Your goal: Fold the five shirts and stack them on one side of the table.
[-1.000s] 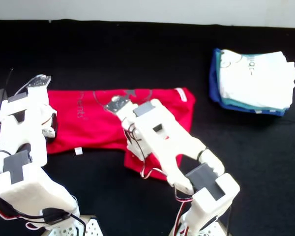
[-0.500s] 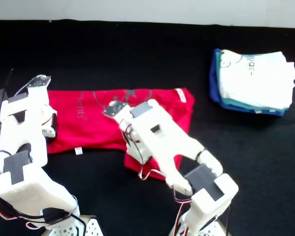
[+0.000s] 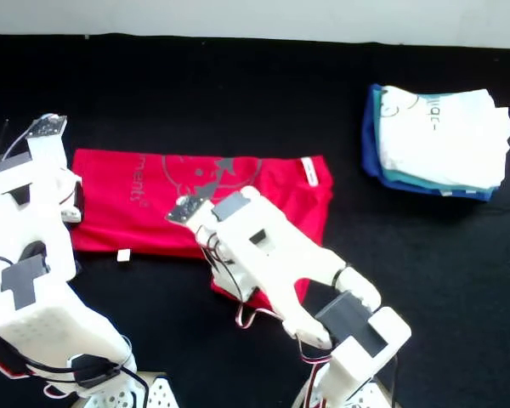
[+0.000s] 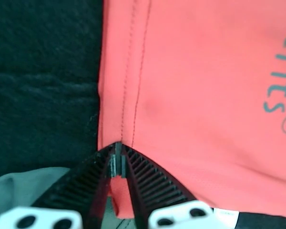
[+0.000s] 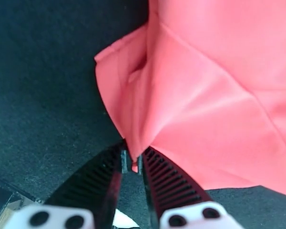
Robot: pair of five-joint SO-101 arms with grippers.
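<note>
The red shirt [image 3: 153, 223] lies spread across the left and centre of the high view on the black table [image 3: 238, 85], well apart from the stack of folded shirts [image 3: 438, 140] in the upper right. The left gripper [image 4: 118, 162] is clenched on the shirt's stitched hem at its left end. The right gripper [image 5: 132, 162] is clenched on a bunched fold at its lower edge, near mid-frame.

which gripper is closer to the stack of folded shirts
Right. The right gripper grips the red shirt mid-table; the left gripper grips its end farthest from the stack.
</note>
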